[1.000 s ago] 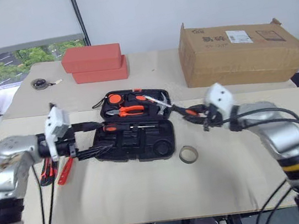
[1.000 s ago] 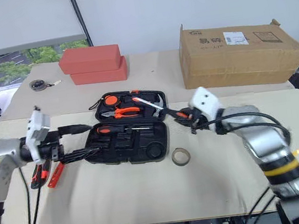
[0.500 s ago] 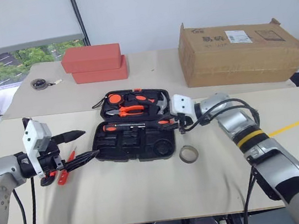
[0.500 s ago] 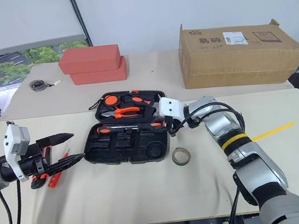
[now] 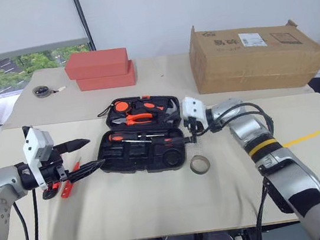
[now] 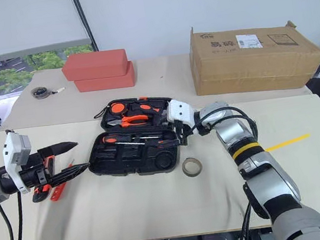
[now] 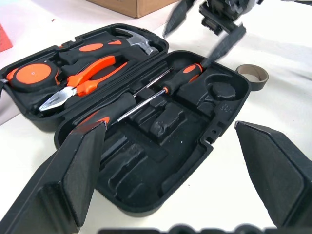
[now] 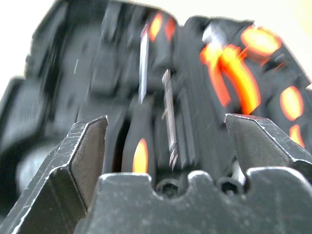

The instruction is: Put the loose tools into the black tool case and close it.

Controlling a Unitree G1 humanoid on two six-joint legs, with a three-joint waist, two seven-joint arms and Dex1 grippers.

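Two black-orange-handled long screwdrivers [image 7: 146, 95] lie in the open flat black plastic moulded tool case [image 7: 161, 161], brown tape ring [image 7: 252, 75] just beside it.

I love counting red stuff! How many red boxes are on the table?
2. One red box lies on top of the other red box, stacked at the far side of the table, behind the open black tool case. Nothing seems to hide more.

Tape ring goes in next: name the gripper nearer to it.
Right. The right gripper hangs open over the case's right end, near the tape ring; the left gripper is across the black tool case.
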